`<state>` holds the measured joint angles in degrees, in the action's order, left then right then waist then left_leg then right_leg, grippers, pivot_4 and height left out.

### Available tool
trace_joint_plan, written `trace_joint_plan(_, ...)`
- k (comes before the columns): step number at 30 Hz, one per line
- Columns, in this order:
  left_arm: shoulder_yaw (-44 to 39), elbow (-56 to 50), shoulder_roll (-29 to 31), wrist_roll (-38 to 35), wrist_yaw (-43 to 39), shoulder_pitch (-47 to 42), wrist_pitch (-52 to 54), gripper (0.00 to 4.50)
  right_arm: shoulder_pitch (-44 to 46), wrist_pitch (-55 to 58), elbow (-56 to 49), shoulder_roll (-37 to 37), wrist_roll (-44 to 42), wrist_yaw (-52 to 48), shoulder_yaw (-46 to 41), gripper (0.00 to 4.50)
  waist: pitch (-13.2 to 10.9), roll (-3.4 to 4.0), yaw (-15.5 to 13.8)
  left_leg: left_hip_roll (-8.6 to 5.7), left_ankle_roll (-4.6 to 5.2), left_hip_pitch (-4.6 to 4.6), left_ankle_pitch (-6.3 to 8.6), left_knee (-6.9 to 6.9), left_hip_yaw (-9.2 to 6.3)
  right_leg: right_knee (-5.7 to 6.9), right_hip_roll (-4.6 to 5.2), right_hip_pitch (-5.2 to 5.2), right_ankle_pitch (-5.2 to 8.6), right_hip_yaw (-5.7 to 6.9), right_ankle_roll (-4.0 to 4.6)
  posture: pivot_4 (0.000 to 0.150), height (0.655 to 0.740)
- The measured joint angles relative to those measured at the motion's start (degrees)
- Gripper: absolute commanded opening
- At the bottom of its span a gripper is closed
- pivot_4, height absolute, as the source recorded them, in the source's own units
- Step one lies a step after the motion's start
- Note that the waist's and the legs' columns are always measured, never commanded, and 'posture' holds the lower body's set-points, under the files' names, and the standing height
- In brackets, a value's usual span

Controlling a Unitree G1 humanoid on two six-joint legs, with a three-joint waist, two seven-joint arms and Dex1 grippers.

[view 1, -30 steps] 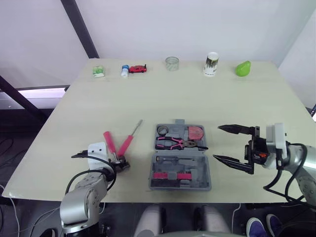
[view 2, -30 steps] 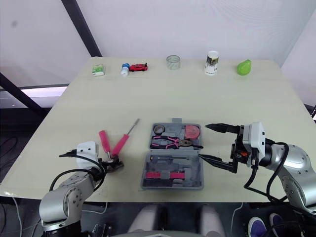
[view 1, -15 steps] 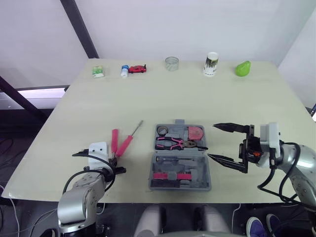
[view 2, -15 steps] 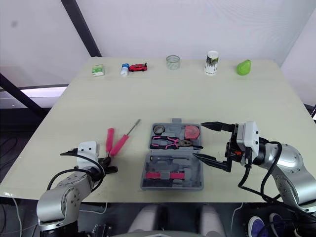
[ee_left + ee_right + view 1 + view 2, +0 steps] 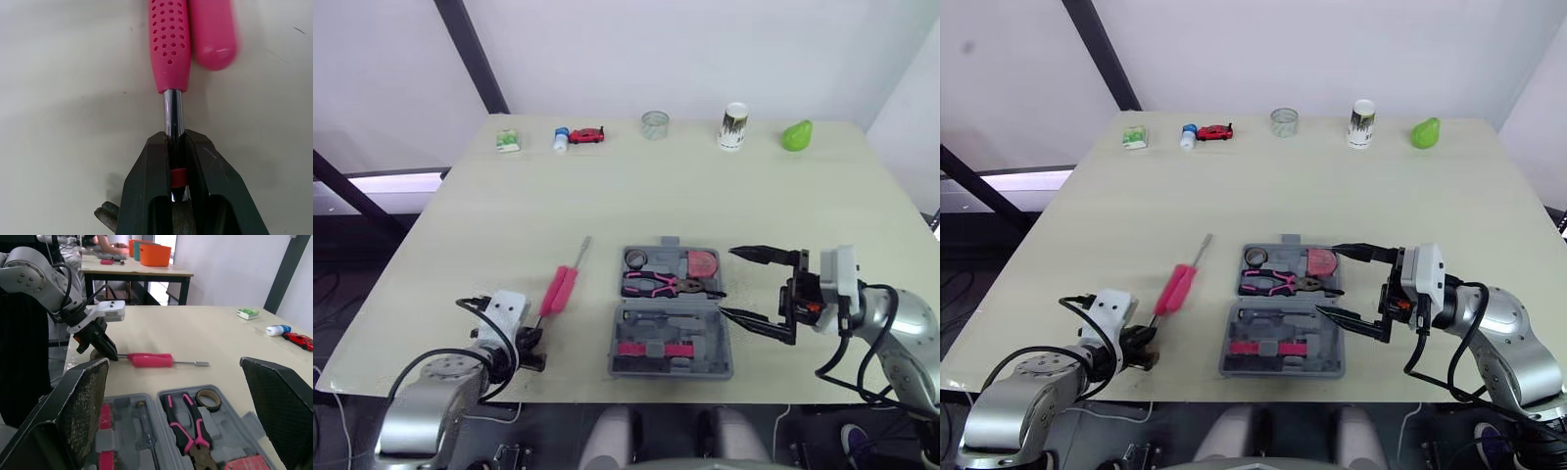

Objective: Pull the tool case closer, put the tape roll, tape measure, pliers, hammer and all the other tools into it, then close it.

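The open grey tool case (image 5: 671, 338) lies near the table's front edge. In its far half sit the tape roll (image 5: 636, 258), the pink-handled pliers (image 5: 658, 285) and the red tape measure (image 5: 702, 262). Left of the case, the hammer's pink perforated handle (image 5: 169, 44) lies right beside the pink screwdriver (image 5: 578, 253). My left gripper (image 5: 530, 345) is shut on the hammer's chrome shaft (image 5: 173, 115), just ahead of its head. My right gripper (image 5: 727, 282) is wide open, hovering at the case's right edge with nothing between its fingers.
Along the far edge stand a green box (image 5: 508, 141), a small white bottle with a red toy car (image 5: 586, 135), a clear cup (image 5: 654, 124), a white can (image 5: 732, 126) and a green object (image 5: 794, 135). Bare tabletop lies between them and the case.
My left gripper went from open to shut on the hammer's shaft and drew back toward the front edge, swinging the handle against the screwdriver. My right gripper drifted left to the case.
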<state>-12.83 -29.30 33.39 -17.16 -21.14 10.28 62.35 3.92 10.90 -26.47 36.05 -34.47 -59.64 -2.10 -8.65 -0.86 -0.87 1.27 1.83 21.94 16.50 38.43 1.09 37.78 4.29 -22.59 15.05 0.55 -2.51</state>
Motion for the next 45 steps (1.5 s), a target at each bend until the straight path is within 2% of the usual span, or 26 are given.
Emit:
trace_joint_plan(7, -0.8, -1.7, 1.7, -0.8, -1.7, 4.0, -0.8, 0.05, -0.8, -0.2, -1.1, 1.8, -0.5, -4.2, 0.7, 4.50, 0.0, 0.02, 0.2, 0.02, 0.00, 0.00, 0.00, -0.05, 0.00, -0.01, 0.06, -0.04, 0.00, 0.00, 0.01, 0.150, 0.7400)
trace_joint_plan(21, -2.6, -6.3, -2.9, -3.3, 1.0, 4.6, 5.2, 0.05, 0.3, -2.4, -1.2, 4.3, 2.4, -10.1, 3.7, 4.50, 0.0, -0.01, 0.1, 0.01, 0.00, 0.02, 0.01, -0.04, -0.02, -0.03, 0.09, -0.03, 0.00, 0.04, 0.00, 0.150, 0.7400)
trace_joint_plan(26, -5.5, -7.5, -10.6, -3.2, 6.2, 2.2, 8.9, 0.05, 0.4, -2.4, -0.5, 4.3, 3.1, -9.5, 3.7, 4.50, 0.0, -0.02, 0.0, 0.00, 0.01, 0.02, 0.00, -0.02, -0.04, -0.01, 0.08, -0.02, 0.00, 0.07, -0.01, 0.150, 0.7400)
trace_joint_plan(33, -6.1, -8.4, -12.7, -3.2, 8.9, 1.2, 11.0, 0.05, 0.4, -2.4, -0.5, 4.3, 3.1, -8.4, 3.7, 4.50, 0.0, -0.02, 0.1, -0.01, 0.00, 0.01, 0.00, -0.01, -0.06, 0.00, -0.04, -0.01, 0.00, 0.06, 0.00, 0.150, 0.7400)
trace_joint_plan(40, -7.0, -8.3, -13.0, -5.0, 7.5, -0.1, 12.2, 3.09, 0.4, -2.3, -0.5, 4.3, 3.1, -7.5, 3.7, 4.50, 0.0, -0.04, 0.1, 0.00, 0.00, 0.02, 0.00, -0.01, -0.07, 0.00, -0.15, -0.01, 0.00, 0.06, 0.00, 0.150, 0.7400)
trace_joint_plan(43, -7.3, -8.3, -11.1, -5.1, 7.1, -0.3, 12.3, 4.11, 0.4, -2.2, -0.5, 4.3, 3.1, -7.4, 3.7, 4.50, -0.1, -0.07, 0.2, 0.01, 0.00, 0.02, 0.00, -0.01, -0.07, 0.01, -0.16, -0.02, 0.00, 0.05, 0.00, 0.150, 0.7400)
trace_joint_plan(44, -7.4, -8.4, -9.3, -5.1, 6.6, -0.8, 12.4, 4.35, 0.4, -2.2, -0.5, 4.3, 3.1, -7.4, 3.7, 4.50, -0.1, -0.11, 0.2, 0.02, 0.00, 0.02, 0.00, -0.01, -0.10, 0.01, -0.17, -0.03, 0.00, 0.06, 0.01, 0.150, 0.7400)
trace_joint_plan(45, -7.5, -8.7, -8.1, -5.3, 6.2, -1.3, 12.5, 4.35, 0.4, -2.2, -0.5, 4.3, 3.1, -7.4, 3.7, 4.50, -0.1, -0.13, 0.1, 0.02, -0.01, 0.02, 0.00, -0.01, -0.11, 0.02, -0.18, -0.03, 0.00, 0.07, 0.01, 0.150, 0.7400)
